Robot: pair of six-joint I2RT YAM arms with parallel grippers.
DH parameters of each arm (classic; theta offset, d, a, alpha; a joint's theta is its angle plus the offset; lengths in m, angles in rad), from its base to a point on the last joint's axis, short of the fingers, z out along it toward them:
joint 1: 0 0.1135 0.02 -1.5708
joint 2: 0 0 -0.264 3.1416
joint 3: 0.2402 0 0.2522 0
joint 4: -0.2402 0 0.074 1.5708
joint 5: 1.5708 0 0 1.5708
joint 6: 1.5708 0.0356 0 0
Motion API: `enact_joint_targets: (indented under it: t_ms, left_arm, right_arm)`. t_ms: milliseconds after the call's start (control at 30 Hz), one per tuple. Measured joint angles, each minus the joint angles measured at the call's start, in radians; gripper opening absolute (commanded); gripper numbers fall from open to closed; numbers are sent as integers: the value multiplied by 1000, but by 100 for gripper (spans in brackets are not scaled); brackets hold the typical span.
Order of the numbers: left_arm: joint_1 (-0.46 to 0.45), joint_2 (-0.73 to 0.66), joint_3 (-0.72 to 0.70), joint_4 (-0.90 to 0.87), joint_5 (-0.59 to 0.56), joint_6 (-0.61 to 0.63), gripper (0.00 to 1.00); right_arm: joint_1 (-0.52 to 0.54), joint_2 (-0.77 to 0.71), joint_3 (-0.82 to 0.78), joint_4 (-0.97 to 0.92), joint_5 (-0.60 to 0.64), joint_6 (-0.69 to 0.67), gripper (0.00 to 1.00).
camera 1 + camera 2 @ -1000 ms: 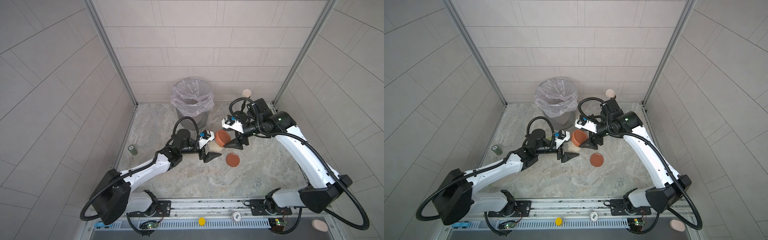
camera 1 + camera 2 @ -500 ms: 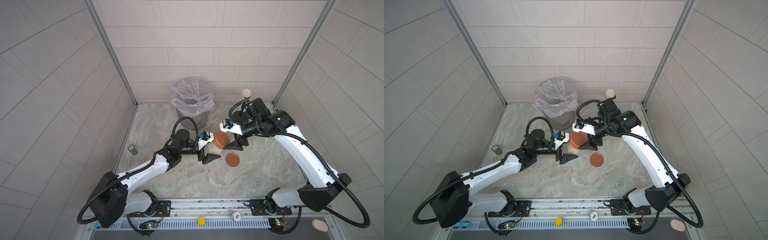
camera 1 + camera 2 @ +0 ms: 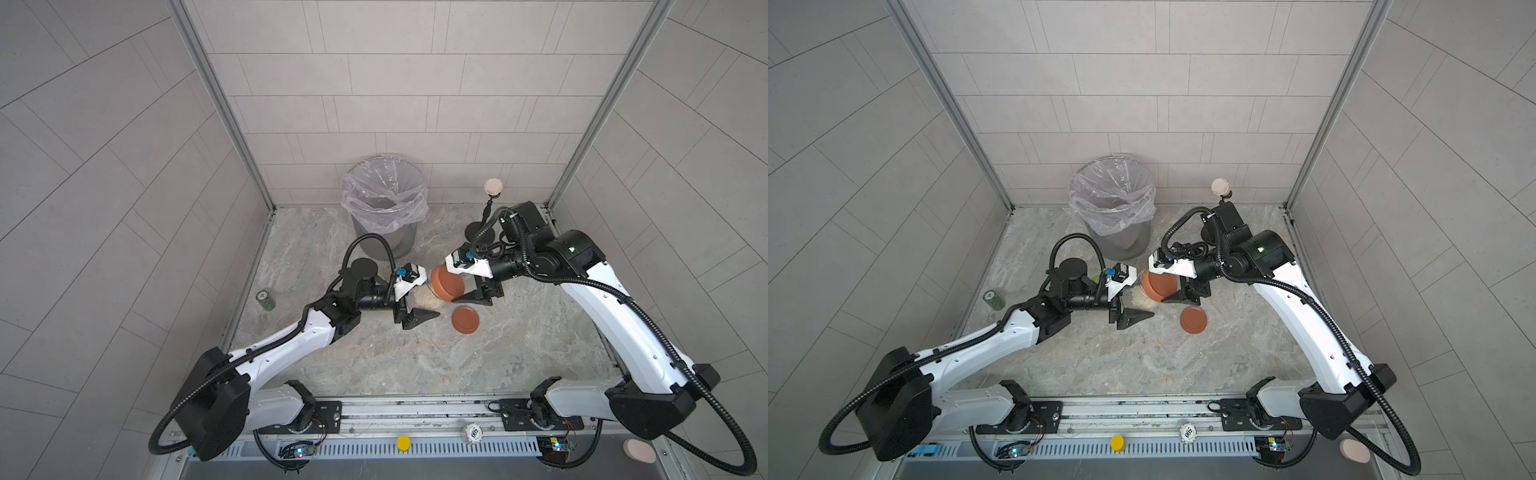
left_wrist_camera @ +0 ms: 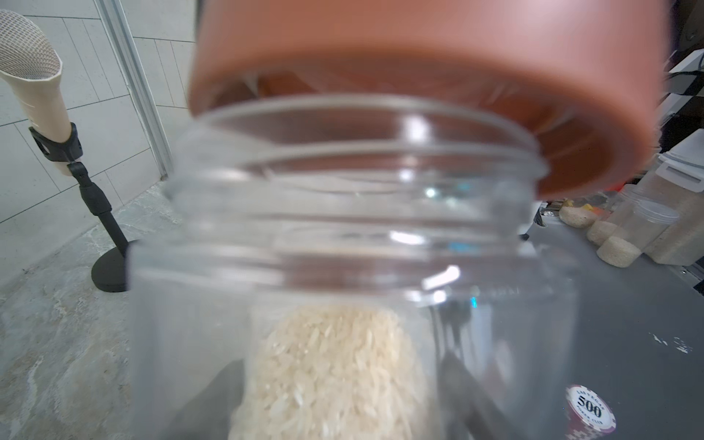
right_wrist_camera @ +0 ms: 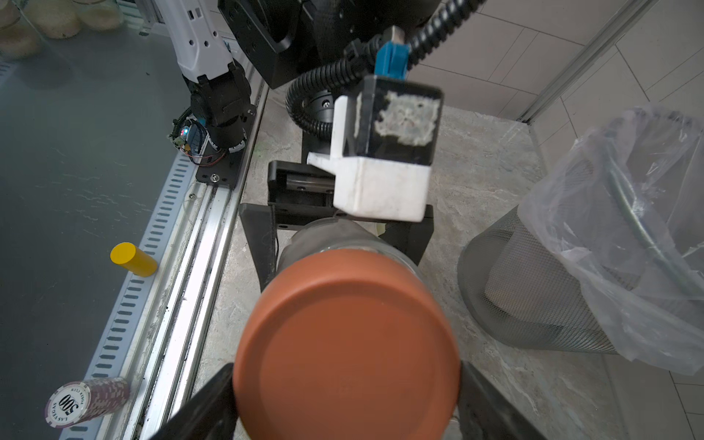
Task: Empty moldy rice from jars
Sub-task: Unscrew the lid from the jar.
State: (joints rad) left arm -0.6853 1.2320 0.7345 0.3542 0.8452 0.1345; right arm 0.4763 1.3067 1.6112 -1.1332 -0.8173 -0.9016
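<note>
My left gripper (image 3: 428,293) is shut on a clear jar (image 3: 422,293) held on its side above the table, in both top views. Pale moldy rice (image 4: 335,373) lies in the jar (image 4: 350,228). My right gripper (image 5: 346,396) is shut on the jar's rust-red lid (image 5: 346,343), a black finger on each side. The lid (image 4: 419,76) hangs tilted just off the mouth, and the neck threads are bare. A second rust-red lid (image 3: 466,319) lies flat on the table, just in front of the right gripper. Other jars show in my wrist views.
A grey mesh bin (image 3: 384,245) with a clear liner stands at the back, just behind the grippers. A small green can (image 3: 266,300) sits by the left wall. A microphone on a black stand (image 3: 493,188) is at the back right.
My right wrist has turned and dropped slightly with the lid in its grip. The left arm and the jar have barely moved.
</note>
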Motion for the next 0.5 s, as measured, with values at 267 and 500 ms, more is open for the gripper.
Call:
enact_joint_targets:
  t_ms: [267, 500]
  left_arm:
    - [1, -1, 0, 6, -9, -3, 0]
    - [1, -27, 0, 6, -26, 0, 0]
  right_arm:
    - [-1, -16, -30, 14, -1, -9, 74]
    - [-31, -70, -59, 28, -3, -8, 74]
